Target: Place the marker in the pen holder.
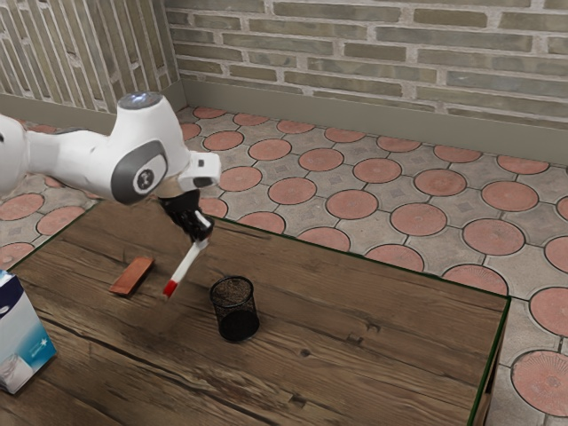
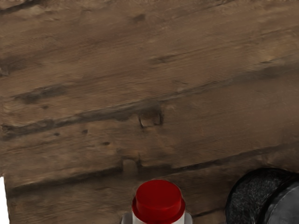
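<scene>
"Brown wood, that table [image 1: 390, 342], reaching out below the hand [image 1: 203, 233]. And the carton [image 1: 25, 348]?"

"Well apart from the hand, off by the exterior view's left edge. The black mesh pen holder [image 1: 235, 311] stands upright, lower than the hand and near it."

"And the reddish block [image 1: 132, 276]?"

"Lying flat, lower than the hand, on the side away from the holder."

"So where's the marker [image 1: 185, 268]?"

"Pinched between both fingers by its far end, hanging tilted, red cap [image 2: 159, 200] lowermost."

"Good spot to grip?"

"I'd say so: it leaves the cap end free to go in first. Light, stiff, probably smooth plastic; it could swivel if it knocks the rim."
</scene>
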You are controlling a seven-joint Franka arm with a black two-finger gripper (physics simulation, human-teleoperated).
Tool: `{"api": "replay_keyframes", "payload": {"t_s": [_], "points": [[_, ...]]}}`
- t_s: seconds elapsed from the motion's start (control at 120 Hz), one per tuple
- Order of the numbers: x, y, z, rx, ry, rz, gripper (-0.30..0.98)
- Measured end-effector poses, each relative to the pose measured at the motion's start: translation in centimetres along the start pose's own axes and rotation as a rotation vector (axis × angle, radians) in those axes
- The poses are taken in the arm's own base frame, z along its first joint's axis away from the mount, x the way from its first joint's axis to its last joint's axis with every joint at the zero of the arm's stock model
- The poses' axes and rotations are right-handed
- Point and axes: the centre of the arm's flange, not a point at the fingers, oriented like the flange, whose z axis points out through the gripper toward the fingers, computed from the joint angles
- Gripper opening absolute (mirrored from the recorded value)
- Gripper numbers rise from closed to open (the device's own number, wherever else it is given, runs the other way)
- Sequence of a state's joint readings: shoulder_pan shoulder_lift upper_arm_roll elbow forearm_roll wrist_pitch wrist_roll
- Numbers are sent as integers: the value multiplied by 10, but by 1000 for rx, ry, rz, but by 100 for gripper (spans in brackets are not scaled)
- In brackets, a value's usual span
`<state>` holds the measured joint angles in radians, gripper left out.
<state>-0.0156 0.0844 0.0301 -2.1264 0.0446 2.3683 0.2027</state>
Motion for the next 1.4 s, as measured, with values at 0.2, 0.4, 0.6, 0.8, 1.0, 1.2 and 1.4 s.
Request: {"api": "replay_keyframes", "payload": {"t_s": [0.2, 0.4, 0.6, 0.8, 1.0, 1.2, 1.4], "points": [[-27, 73, -108, 23, 157, 128, -7], [3, 99, -95, 10, 161, 187, -6], [25, 109, -59, -14, 157, 205, -6], [42, 113, -35, -31, 167, 211, -6], [29, 110, -17, -34, 157, 202, -3], [27, 109, -30, -33, 184, 209, 38], [85, 50, -195, -24, 188, 94, 56]]}}
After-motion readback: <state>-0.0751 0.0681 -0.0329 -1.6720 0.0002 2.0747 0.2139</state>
